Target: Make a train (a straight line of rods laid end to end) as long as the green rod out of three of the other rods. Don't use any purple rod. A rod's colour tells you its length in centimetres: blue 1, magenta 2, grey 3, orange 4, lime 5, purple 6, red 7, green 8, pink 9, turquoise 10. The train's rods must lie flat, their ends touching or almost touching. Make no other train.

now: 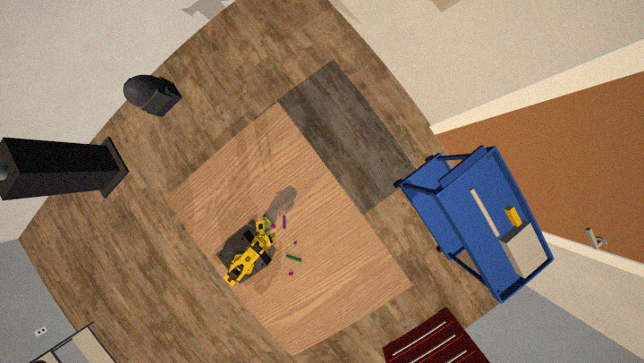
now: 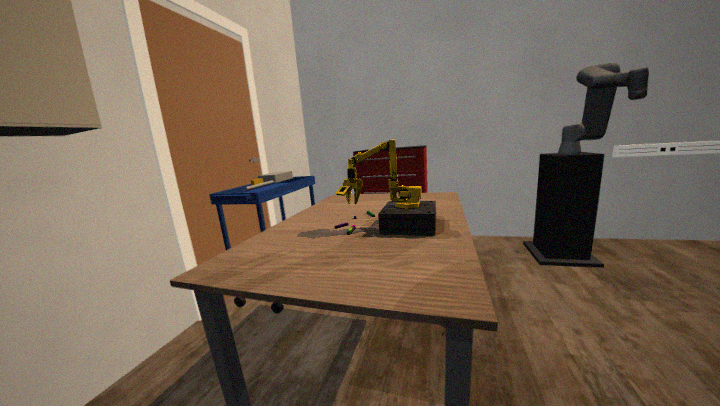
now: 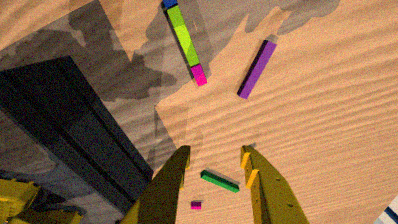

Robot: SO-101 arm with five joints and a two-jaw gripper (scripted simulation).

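A lime rod (image 1: 268, 221) (image 2: 350, 230) (image 3: 183, 37) lies flat. A magenta rod (image 1: 273, 226) (image 3: 199, 75) is in line at its near end in the wrist view, and a blue rod (image 3: 170, 3) at its far end, cut by the frame edge; both touch or almost touch it. The green rod (image 1: 293, 257) (image 2: 370, 213) (image 3: 220, 181) lies apart. My gripper (image 2: 348, 197) (image 3: 216, 147) is open by a modest gap, empty, raised above the table.
A purple rod (image 1: 283, 222) (image 2: 341, 225) (image 3: 257, 69) lies beside the lime line. A second blue rod (image 1: 295, 242) (image 2: 354, 217) lies between purple and green. Another magenta rod (image 1: 291, 274) (image 3: 196, 205) lies beyond the green rod. The dark base block (image 2: 407, 221) (image 3: 75, 130) stands nearby.
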